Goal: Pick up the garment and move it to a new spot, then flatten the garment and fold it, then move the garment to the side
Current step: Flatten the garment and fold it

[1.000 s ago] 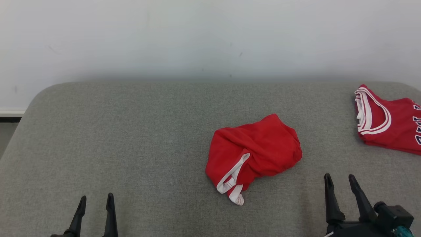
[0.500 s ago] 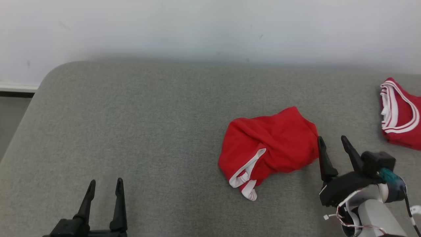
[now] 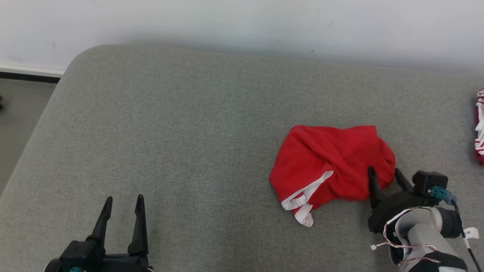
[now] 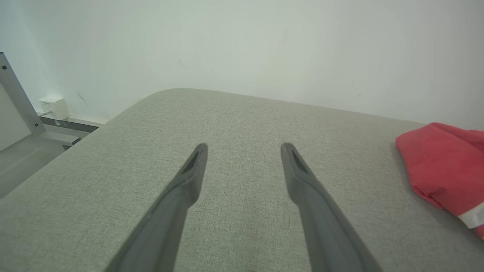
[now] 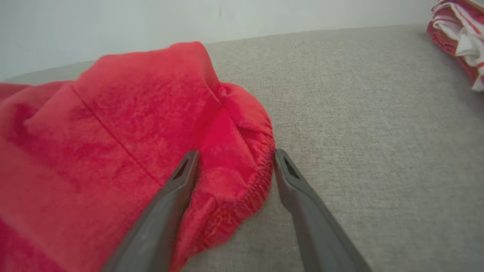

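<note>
Right wrist view: our right fingers stand apart, straddling the gathered hem of the garment, one on the cloth and one just beside it. It's red and crumpled with white trim showing, lying right of centre on the grey padded surface. Our left fingers are spread too, well apart from it.

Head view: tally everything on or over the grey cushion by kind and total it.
Red garments: 2, the crumpled garment and the second garment at the right edge.
Grippers: 2, the left gripper and the right gripper.
Total: 4.
</note>
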Motion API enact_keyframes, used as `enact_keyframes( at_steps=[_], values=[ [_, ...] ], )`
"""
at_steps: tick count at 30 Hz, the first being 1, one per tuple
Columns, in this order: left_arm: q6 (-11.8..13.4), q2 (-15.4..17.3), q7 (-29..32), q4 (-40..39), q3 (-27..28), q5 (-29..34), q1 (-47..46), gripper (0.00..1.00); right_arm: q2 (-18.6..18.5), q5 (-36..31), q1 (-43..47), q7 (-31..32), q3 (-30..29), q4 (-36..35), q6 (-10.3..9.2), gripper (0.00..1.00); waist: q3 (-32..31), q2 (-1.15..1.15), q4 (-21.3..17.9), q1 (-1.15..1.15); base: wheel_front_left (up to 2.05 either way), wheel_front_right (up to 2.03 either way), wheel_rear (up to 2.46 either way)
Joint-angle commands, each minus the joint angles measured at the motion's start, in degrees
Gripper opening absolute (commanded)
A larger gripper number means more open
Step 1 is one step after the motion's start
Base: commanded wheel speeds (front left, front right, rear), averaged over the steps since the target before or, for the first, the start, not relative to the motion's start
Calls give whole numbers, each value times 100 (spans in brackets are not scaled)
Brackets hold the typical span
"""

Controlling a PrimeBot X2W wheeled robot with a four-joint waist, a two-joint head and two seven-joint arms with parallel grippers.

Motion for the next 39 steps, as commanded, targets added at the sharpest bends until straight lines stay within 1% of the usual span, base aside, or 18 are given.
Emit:
enact_keyframes(
  at_steps=[1, 5, 6, 7, 8, 11, 14, 16, 21, 25, 30, 31, 34, 35, 37, 39],
  values=[
    [-32, -17, -16, 13, 25, 45, -61, 100, 49, 69, -67, -18, -34, 172, -18, 100, 41, -1, 31, -1, 0, 0, 0],
    [-37, -29, -16, 38, 45, 81, -83, 100, 182, 126, -181, -23, -37, 633, -18, 100, 32, -1, 51, -1, 0, 0, 0],
    [-43, -33, -16, 42, 50, 87, -96, 100, 227, 159, -195, -27, -17, 722, -17, 82, 25, -1, 54, -1, 0, 0, 0],
    [-49, -38, -16, 50, 53, 96, -104, 100, 251, 175, -214, -41, 0, 793, -17, 16, 17, -1, 56, -1, 0, 0, 0],
    [-56, -43, -16, 57, 55, 104, -108, 100, 271, 197, -238, -78, 25, 811, -17, 0, 1, -1, 57, -1, 0, 0, 0],
    [-67, -45, -16, 42, 117, 115, -82, 100, 229, 265, -311, -197, 60, 734, -18, 0, -71, -1, 10, -1, 0, 0, 0],
    [-72, -51, -16, 40, 186, 138, 17, 100, 64, 329, -281, -247, 121, 554, -18, 0, -185, -1, -74, -1, 0, 0, 0],
    [-71, -57, -16, 15, 224, 149, 88, 100, -112, 374, -239, -264, 174, 385, -18, 0, -281, -1, -150, -1, 0, 0, 0],
    [-77, -77, -16, -22, 258, 202, 242, 100, -741, 471, -74, -258, 293, -196, -18, 0, -557, -1, -313, -1, 0, 0, 0],
    [-83, -97, -16, -46, 240, 211, 340, 100, -1314, 556, -10, -254, 443, -684, -18, 0, -718, -1, -410, -1, 0, 0, 0],
    [-79, -104, -16, -76, 206, 246, 416, 100, -1894, 642, -44, 28, 509, -1469, -18, 0, -812, -1, -484, -1, 0, 0, 0],
    [-79, -104, -16, -76, 206, 246, 416, 100, -1894, 642, -44, 28, 509, -1469, -18, 0, -812, -1, -484, -1, 0, 0, 0],
    [-82, -108, -16, -115, 182, 230, 402, 100, -2102, 664, -57, 339, 477, -2050, -18, 0, -814, -1, -470, -1, 0, 0, 0],
    [-82, -112, -16, -124, 164, 235, 383, 100, -2116, 649, -28, 463, 481, -2255, -18, 0, -793, -1, -455, -1, 0, 0, 0],
    [-79, -120, -16, -134, 128, 234, 328, 100, -2018, 631, 105, 719, 549, -2651, -17, 0, -756, -1, -414, -1, 0, 0, 0],
    [-83, -124, -16, -101, 82, 220, 312, 100, -1844, 617, 267, 915, 681, -2976, -18, 0, -740, -1, -361, -1, 0, 0, 0]
  ],
)
